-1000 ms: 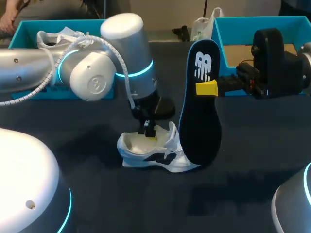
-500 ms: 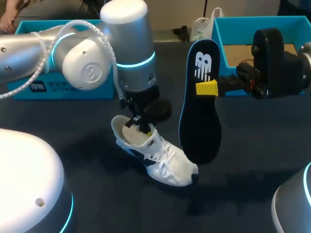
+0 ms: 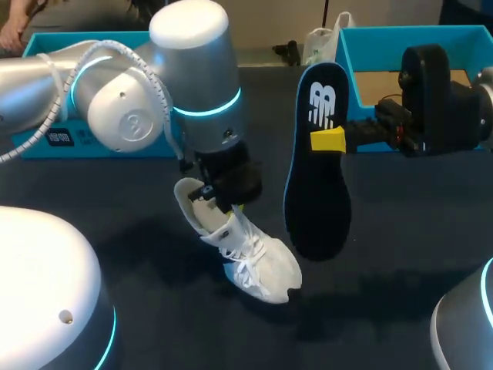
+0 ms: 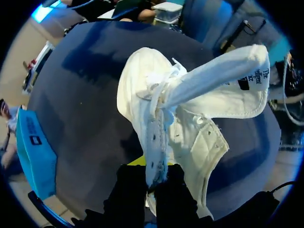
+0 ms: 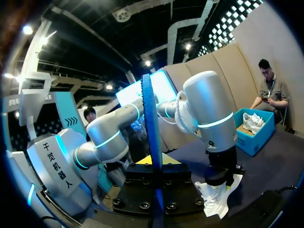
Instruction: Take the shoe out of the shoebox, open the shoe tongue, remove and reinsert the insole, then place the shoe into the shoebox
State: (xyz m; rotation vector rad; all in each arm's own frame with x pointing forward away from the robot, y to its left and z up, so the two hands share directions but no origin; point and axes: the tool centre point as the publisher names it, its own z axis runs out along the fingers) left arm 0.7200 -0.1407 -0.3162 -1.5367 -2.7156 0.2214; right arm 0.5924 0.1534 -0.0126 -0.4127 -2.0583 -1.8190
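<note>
The white shoe (image 3: 250,258) hangs tilted over the dark table, heel up and toe pointing down toward the front right. My left gripper (image 3: 225,202) is shut on the edge of its opening. In the left wrist view the gripper (image 4: 151,183) pinches the eyelet strip of the shoe (image 4: 190,137), and the tongue (image 4: 223,78) sticks out ahead. The dark insole (image 3: 317,173) stands upright to the right of the shoe, with my right gripper (image 3: 327,140) shut on it. The right wrist view shows the insole (image 5: 149,137) edge-on between the gripper (image 5: 155,179) fingers, and the shoe (image 5: 216,197) beyond it.
An open blue shoebox (image 3: 412,37) stands at the back right, behind my right arm. Another blue box (image 3: 46,139) sits at the back left, partly hidden by my left arm. My left arm's big wrist (image 3: 196,85) looms over the middle of the table.
My left gripper has lifted and turned the shoe: it stood on its sole, and now its heel is raised and its toe points front right. The right arm and insole have not moved.
</note>
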